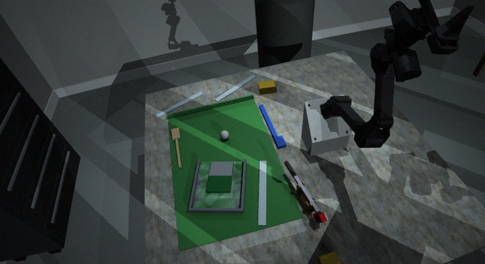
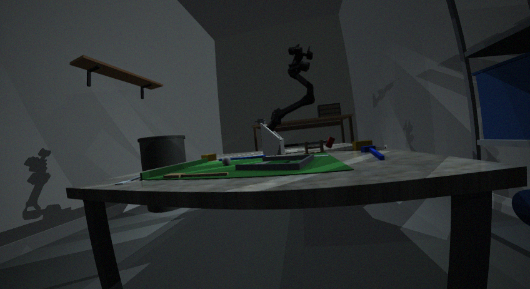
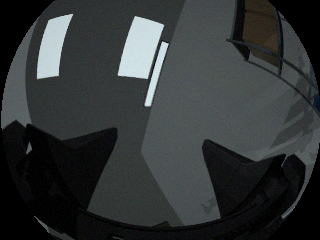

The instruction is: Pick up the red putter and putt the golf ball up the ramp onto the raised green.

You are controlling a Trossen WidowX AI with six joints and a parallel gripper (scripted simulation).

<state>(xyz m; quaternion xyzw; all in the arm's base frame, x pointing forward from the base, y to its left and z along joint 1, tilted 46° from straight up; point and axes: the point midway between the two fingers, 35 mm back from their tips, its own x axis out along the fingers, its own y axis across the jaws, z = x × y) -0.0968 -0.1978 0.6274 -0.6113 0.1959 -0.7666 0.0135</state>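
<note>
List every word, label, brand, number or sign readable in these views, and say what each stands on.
None: no readable text in any view.
The red putter, golf ball, blue putter, wooden putter, yellow block and grey arm base all show plain, unmarked surfaces.

The single black arm (image 1: 381, 102) fills the upper right of the top view, rising from its base near the right centre, folding at an elbow low in the frame, then climbing steeply toward the top right corner. In the exterior view it stands tall at the upper centre, curving in an S. The gripper (image 1: 452, 27) sits at the top right, pointing up and away, jaws spread wide with nothing between them. In the wrist view both dark fingers show at the lower left and lower right, well apart.
</note>
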